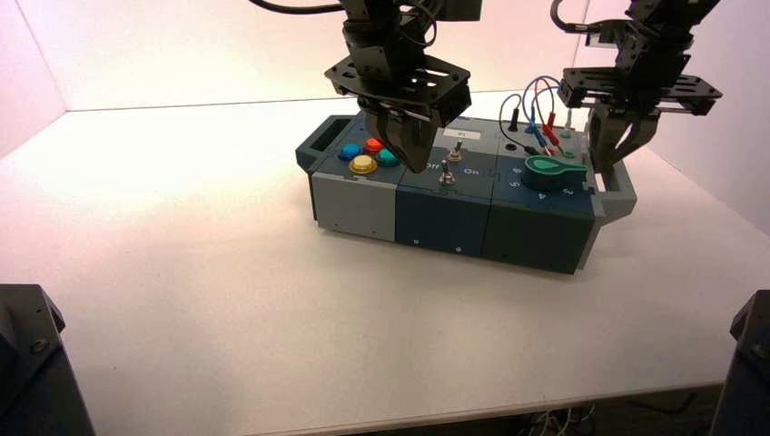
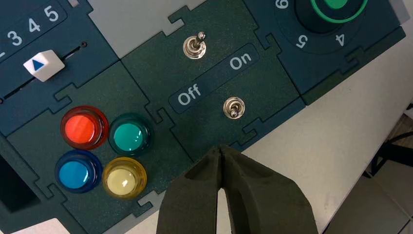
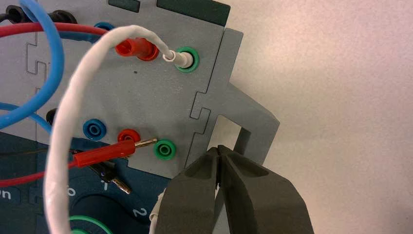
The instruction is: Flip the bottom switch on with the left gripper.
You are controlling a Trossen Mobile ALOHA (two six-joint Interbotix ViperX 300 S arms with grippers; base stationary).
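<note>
The bottom switch [image 1: 445, 176], a small metal toggle, sits on the dark middle panel of the box near its front edge. It also shows in the left wrist view [image 2: 234, 107], below the "Off" and "On" lettering. I cannot tell which side its lever leans to. The top switch [image 2: 195, 47] is behind it. My left gripper [image 1: 414, 162] is shut and empty. Its wedge tip [image 2: 221, 148] hangs just above the panel's front edge, a short gap from the bottom switch on the Off side. My right gripper [image 1: 621, 156] is shut and empty and is down at the box's right end [image 3: 219, 149].
Red [image 2: 82, 127], green [image 2: 128, 135], blue [image 2: 75, 171] and yellow [image 2: 122, 178] buttons lie beside the left gripper. A white slider [image 2: 44, 64] is behind them. A green knob [image 1: 549, 168] and plugged wires [image 1: 543, 127] lie to the right. The grey box handle [image 3: 253, 129] is by the right gripper.
</note>
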